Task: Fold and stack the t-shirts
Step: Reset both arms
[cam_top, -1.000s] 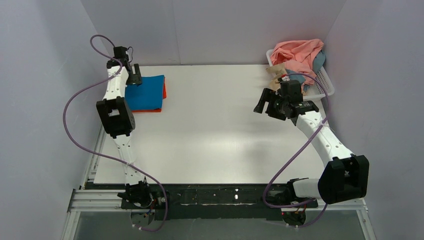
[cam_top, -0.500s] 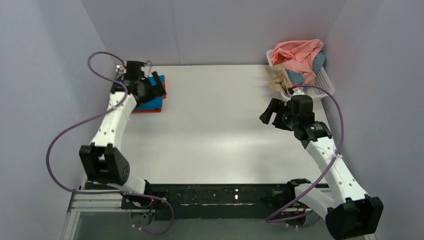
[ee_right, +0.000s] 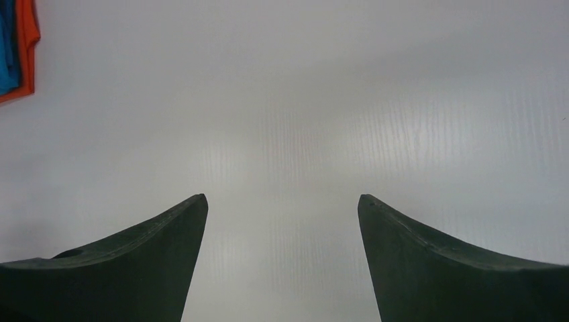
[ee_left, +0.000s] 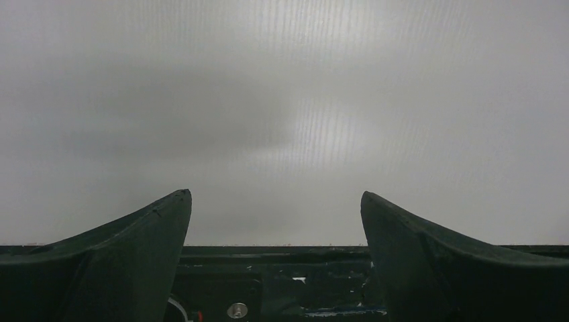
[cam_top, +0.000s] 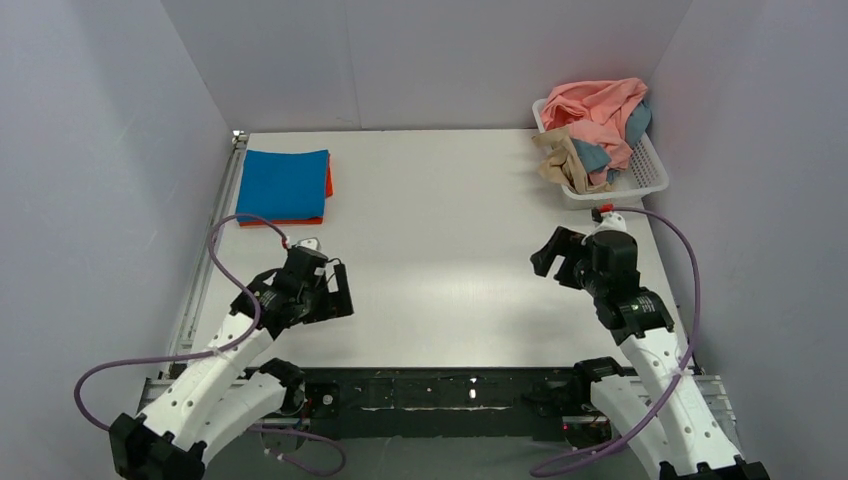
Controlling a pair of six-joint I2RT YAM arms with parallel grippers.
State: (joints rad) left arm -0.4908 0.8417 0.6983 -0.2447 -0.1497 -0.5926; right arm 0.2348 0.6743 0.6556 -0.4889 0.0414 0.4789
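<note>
Two folded t-shirts lie stacked at the far left corner of the white surface (cam_top: 450,200). The bright blue t-shirt (cam_top: 285,183) is on top, a neat, flat rectangle. The orange-red t-shirt (cam_top: 328,180) lies under it, showing only as a thin strip along the right and near edges of the blue one.

At the far right corner stands a white plastic lattice basket (cam_top: 652,178) heaped with loose, crumpled shirts. A pink t-shirt (cam_top: 600,105) is piled on top, a tan t-shirt (cam_top: 560,160) hangs over the basket's left rim, and I can see bits of a dusty blue t-shirt (cam_top: 592,156) between them.

Both arms are well apart from all the cloth. My left arm is folded low along the near left side, its elbow out past the near edge. The left gripper (cam_top: 338,292) hangs over the near left part of the surface and holds nothing. From its wrist camera I see the two dark fingers spread wide, bare surface between them and the dark rail (ee_left: 282,282) of the near edge below.

My right arm rises from its base at the near right. The right gripper (cam_top: 553,255) sits over the right side of the surface, nearer than the basket, pointing left. Its fingers are also spread wide with nothing between them. Its wrist camera catches the folded stack in the upper left corner.
</note>
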